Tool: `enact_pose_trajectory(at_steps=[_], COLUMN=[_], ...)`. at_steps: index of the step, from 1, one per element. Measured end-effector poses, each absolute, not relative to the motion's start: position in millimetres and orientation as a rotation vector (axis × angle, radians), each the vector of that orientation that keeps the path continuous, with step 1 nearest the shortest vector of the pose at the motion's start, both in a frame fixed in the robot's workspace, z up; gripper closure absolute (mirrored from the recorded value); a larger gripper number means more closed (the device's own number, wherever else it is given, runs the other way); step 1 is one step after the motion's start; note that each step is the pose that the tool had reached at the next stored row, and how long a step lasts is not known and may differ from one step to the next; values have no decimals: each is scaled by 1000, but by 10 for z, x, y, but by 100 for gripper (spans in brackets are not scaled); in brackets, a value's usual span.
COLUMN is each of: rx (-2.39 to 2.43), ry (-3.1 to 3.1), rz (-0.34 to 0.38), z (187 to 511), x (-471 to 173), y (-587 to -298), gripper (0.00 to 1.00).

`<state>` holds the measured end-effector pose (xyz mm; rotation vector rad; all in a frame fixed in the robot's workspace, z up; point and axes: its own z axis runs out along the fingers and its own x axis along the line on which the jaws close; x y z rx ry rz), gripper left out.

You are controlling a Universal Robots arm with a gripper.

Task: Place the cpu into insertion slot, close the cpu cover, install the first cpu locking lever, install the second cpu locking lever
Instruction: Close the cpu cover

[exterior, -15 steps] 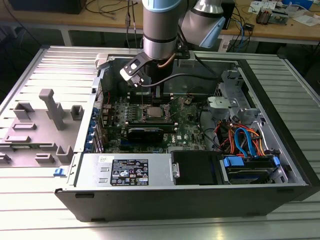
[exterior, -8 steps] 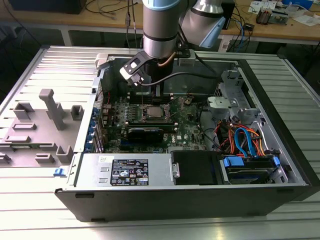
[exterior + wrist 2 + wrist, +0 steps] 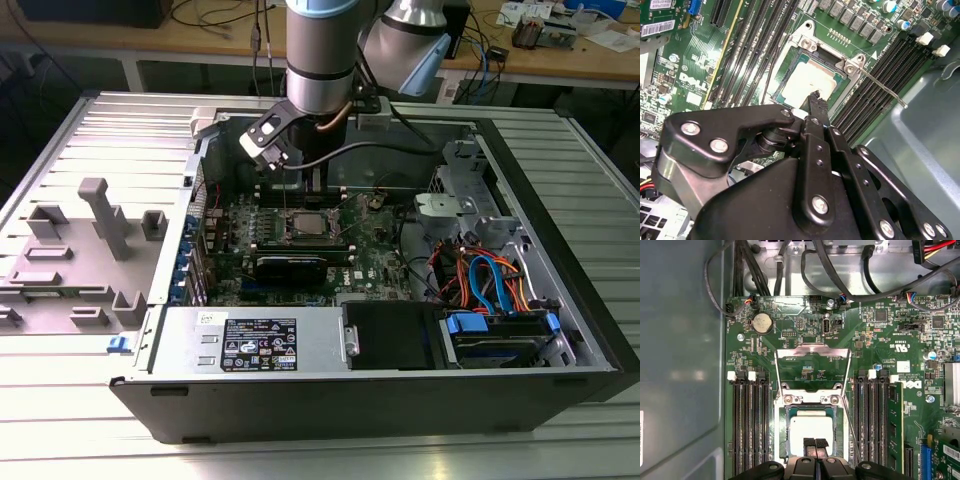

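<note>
Since everything sits on that big slatted metal table (image 3: 60, 440), I'll go from there down. On it lies an open black computer case (image 3: 400, 400), tipped on its side. A grey plastic rack (image 3: 100, 230) stands just beside it on the exterior view's left. The robot arm (image 3: 318, 50) hangs from above into the case, over the green board (image 3: 880, 340). A power supply box (image 3: 250, 345) runs along the case's near wall, and there's a tangle of orange and blue cables (image 3: 485, 280) on the exterior view's right.

Gripper (image 3: 815, 444) (image 3: 815, 96): in both wrist views the two black fingers are pressed together tip to tip, and they've got hold of nothing. The tips sit right over one edge of the chip; can't tell if they actually touch it.

Long black memory slots (image 3: 747, 425) run along both sides of the socket. The cover (image 3: 812, 351) is swung open, tipped back off the socket on its hinge, and you can see the board through its square hole. The socket (image 3: 780, 440) has the chip (image 3: 812, 427) lying flat in it, silvery top up, lined up square with the frame. A thin metal lever (image 3: 885, 90) sticks out beside the socket with its end free.
</note>
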<state>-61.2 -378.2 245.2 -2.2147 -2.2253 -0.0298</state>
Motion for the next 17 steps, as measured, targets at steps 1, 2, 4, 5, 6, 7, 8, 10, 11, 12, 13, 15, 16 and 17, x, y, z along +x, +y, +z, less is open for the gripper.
enact_pose_trajectory(at_steps=[1, 2, 4, 5, 6, 7, 8, 10, 11, 12, 13, 15, 16, 17], rx=[-2214, -2214, -2214, -2214, -2214, -2214, -2214, -2215, -2214, -2214, -2215, -2214, -2214, -2214], ry=[-2225, -2225, -2225, -2225, -2226, -2226, -2226, -2226, -2226, -2226, -2226, -2226, -2226, -2225], rz=[-30, -30, -30, -30, -30, -30, -30, -30, -30, -30, -30, -30, -30, -30], z=[2454, 2459, 2476, 2493, 2503, 2517, 2536, 2563, 2585, 2609, 2629, 2666, 2667, 2667], x=[-611, -612, -611, -612, -612, -612, -612, -612, -611, -611, -612, -611, -611, -611], y=[-3782, -3783, -3782, -3782, -3782, -3783, -3783, -3782, -3782, -3782, -3782, -3782, -3782, -3782], gripper=[89, 89, 89, 89, 89, 89, 89, 89, 89, 89, 89, 89, 89, 89])
